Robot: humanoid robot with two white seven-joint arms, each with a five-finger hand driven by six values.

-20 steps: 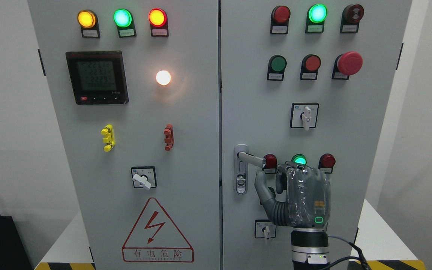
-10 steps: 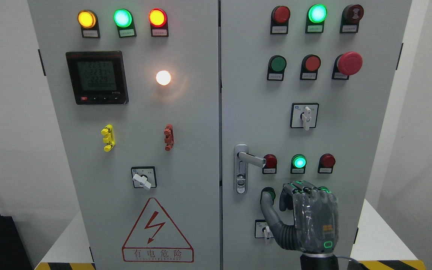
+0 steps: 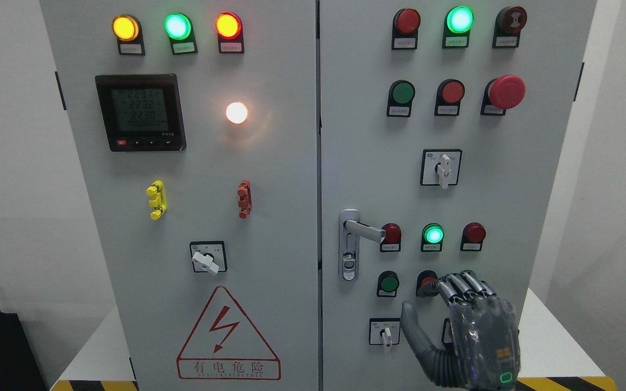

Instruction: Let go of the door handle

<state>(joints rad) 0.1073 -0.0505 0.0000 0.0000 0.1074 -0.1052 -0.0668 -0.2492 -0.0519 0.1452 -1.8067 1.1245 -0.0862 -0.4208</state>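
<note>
1. My right hand (image 3: 468,331), dark grey with jointed metal fingers and a clear wrap over its back, sits nearest me at the lower right. Its fingers are loosely spread, thumb out to the left, and it holds nothing.

2. My fingertips (image 3: 457,285) lie just beside the round red push button (image 3: 427,282) in the lower row, with the round green push button (image 3: 387,283) to its left and the small white rotary switch (image 3: 385,332) near my thumb. I judge the risk here is brushing one of these, so I should draw the hand straight back from the panel, fingers relaxed.

3. Further up and to the left, the silver lever door handle (image 3: 364,230) on its long metal plate stands apart from my hand, pointing right, close to level. The release looks done to me.

4. The grey steel cabinet door (image 3: 356,136) behind it appears shut against its neighbour.

5. My left hand is not in sight.
</note>
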